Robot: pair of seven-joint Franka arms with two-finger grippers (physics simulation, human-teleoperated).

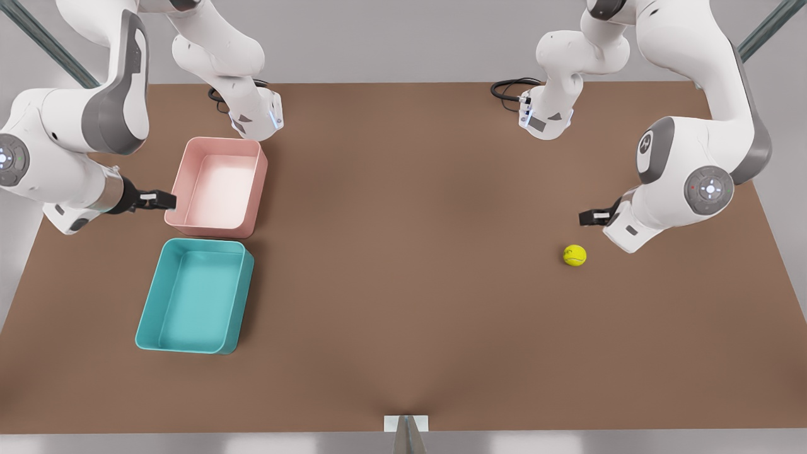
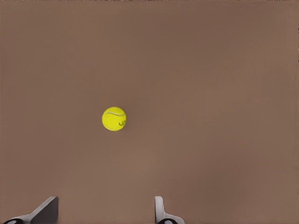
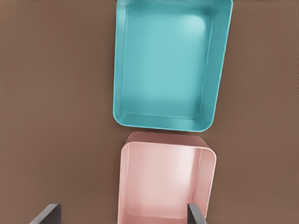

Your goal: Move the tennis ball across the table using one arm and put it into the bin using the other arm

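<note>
The ball [image 1: 574, 255] is found loose on the table [image 1: 403, 284] near the empty, spread left gripper [image 1: 585, 218], at the front view's right, while the right gripper [image 1: 165, 200], likewise spread, is held over the pink tray [image 1: 217, 186] beside the bin [image 1: 194, 295].

- On my front feed I see a small yellow-green fuzzy tennis ball [image 1: 574, 255] at right of centre, with a faint darker curved seam; my left wrist feed shows it [image 2: 114, 118] bright yellow-green with a pale curved line.
- The large flat matte tabletop [image 1: 403, 284] is an even brown, without pattern.
- The low-walled rectangular plastic bin [image 1: 194, 295] at lower left is teal, lighter on its floor.
- The similar plastic tray [image 1: 217, 186] above it is pale pink, nearly white inside.
- Both arms read white with grey joint panels.
- The left gripper [image 1: 591, 218] and the right gripper [image 1: 156, 200] are black with a small white patch.
</note>
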